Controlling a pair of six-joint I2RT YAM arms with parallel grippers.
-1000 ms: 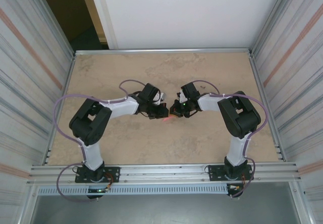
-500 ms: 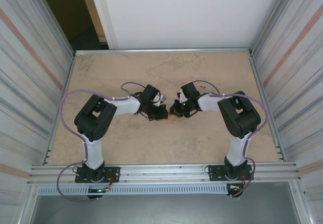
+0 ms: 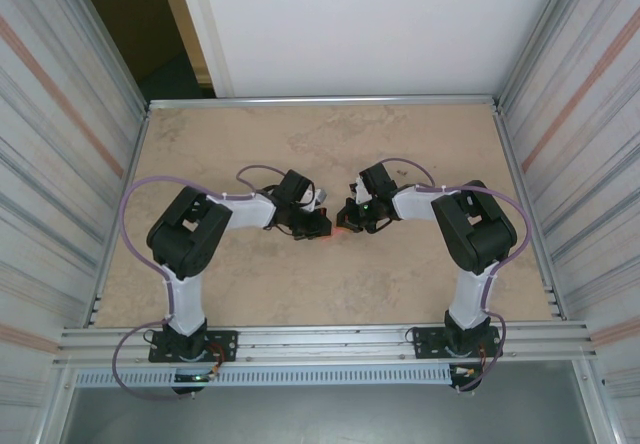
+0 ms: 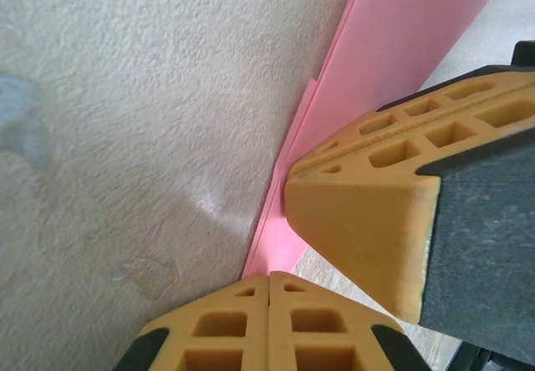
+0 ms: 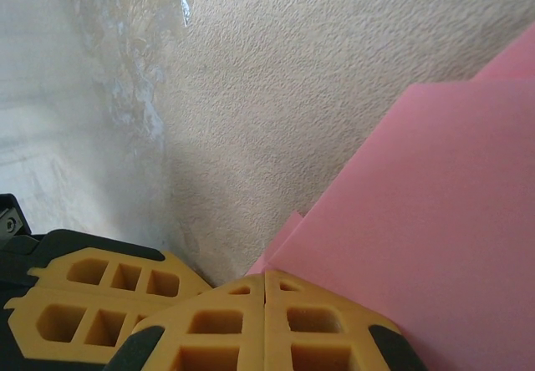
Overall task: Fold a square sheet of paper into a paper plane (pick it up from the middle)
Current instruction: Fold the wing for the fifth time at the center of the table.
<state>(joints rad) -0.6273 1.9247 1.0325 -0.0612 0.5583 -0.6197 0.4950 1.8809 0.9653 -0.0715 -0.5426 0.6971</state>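
The pink-red paper [image 4: 418, 37] lies folded in layers on the table, one layer's edge peeking out under another [image 5: 288, 225]. From above only a small red sliver [image 3: 341, 232] shows between the two wrists at the table's middle. My left gripper [image 4: 269, 281] is shut, its tips pinching the paper's near end. My right gripper [image 5: 266, 277] is shut too, on the folded corner. The two grippers face each other almost tip to tip: a right finger [image 4: 359, 221] shows in the left wrist view, and a left finger [image 5: 100, 292] in the right wrist view.
The beige table [image 3: 250, 134] is fenced by an aluminium rail [image 3: 320, 100] at the back and ribbed metal walls [image 3: 60, 164] on both sides. Both arms bend inward, their purple cables [image 3: 140, 189] looping out.
The left arm's elbow has swung to the right and its wrist has come down slightly. Less red paper shows between the grippers. The right arm has held still.
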